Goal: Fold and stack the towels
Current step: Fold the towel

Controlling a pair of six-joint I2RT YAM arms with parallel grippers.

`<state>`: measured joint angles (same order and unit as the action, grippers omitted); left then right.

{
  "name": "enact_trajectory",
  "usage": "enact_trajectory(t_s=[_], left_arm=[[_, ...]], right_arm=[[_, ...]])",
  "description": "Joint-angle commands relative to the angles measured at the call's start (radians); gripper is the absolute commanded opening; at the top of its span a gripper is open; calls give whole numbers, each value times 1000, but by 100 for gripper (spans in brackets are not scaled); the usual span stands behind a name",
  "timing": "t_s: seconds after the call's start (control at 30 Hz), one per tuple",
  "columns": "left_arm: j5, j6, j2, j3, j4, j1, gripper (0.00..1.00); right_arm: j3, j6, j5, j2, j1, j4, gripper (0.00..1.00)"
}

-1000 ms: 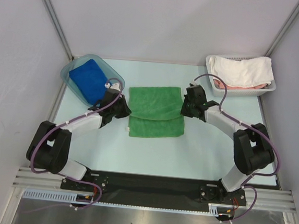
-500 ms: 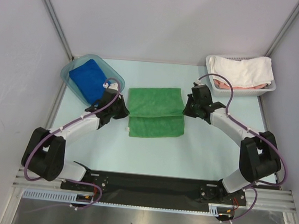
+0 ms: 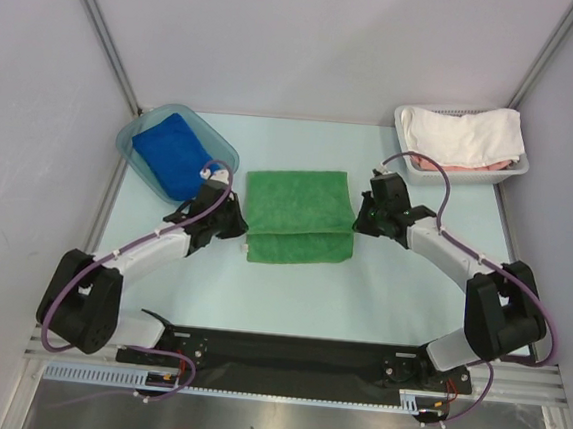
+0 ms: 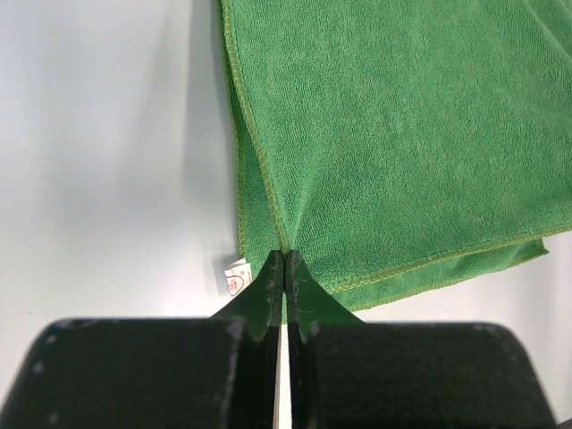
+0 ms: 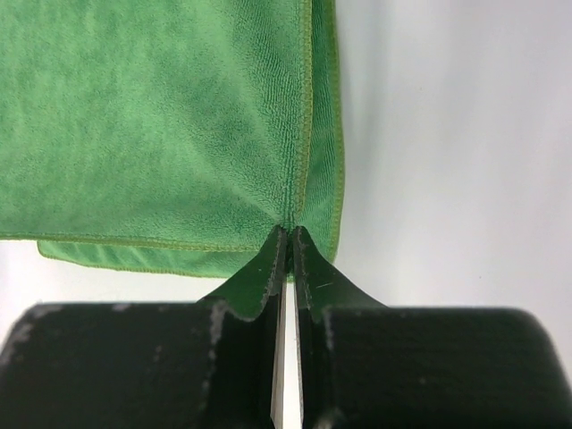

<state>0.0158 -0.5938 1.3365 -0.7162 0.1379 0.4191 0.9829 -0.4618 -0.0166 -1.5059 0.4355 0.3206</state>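
Note:
A green towel (image 3: pixel 299 216) lies mid-table, its upper layer folded over the lower one, whose near strip still shows. My left gripper (image 3: pixel 236 222) is shut on the upper layer's left edge, and the green towel (image 4: pixel 402 134) fills the left wrist view ahead of that gripper (image 4: pixel 284 255). My right gripper (image 3: pixel 358 221) is shut on the upper layer's right edge; in the right wrist view the green towel (image 5: pixel 152 125) spreads left of that gripper (image 5: pixel 290 231). A royal blue towel (image 3: pixel 174 153) lies folded in the bin at left. No purple towel is in view.
The blue towel's translucent bin (image 3: pixel 228 151) stands at the back left, close behind my left arm. A white basket (image 3: pixel 411 165) at the back right holds a white cloth (image 3: pixel 471 133) over a pinkish item. A small white tag (image 4: pixel 238 275) pokes out by the green towel's left edge.
Both grippers have moved toward the near side, drawing the green towel's upper layer farther over the lower one. The exposed near strip has become narrower.

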Motion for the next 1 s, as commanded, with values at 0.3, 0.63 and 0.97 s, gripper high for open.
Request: enact_trajectory(t_s=[0.3, 0.63, 0.97], left_arm=[[-2, 5, -88, 43, 2, 10, 0], [-8, -8, -103, 96, -18, 18, 0], [-33, -20, -66, 133, -54, 37, 0]], right_arm=[[-55, 8, 3, 90, 8, -6, 3], [-99, -5, 6, 102, 17, -26, 3], [-155, -15, 6, 81, 26, -66, 3]])
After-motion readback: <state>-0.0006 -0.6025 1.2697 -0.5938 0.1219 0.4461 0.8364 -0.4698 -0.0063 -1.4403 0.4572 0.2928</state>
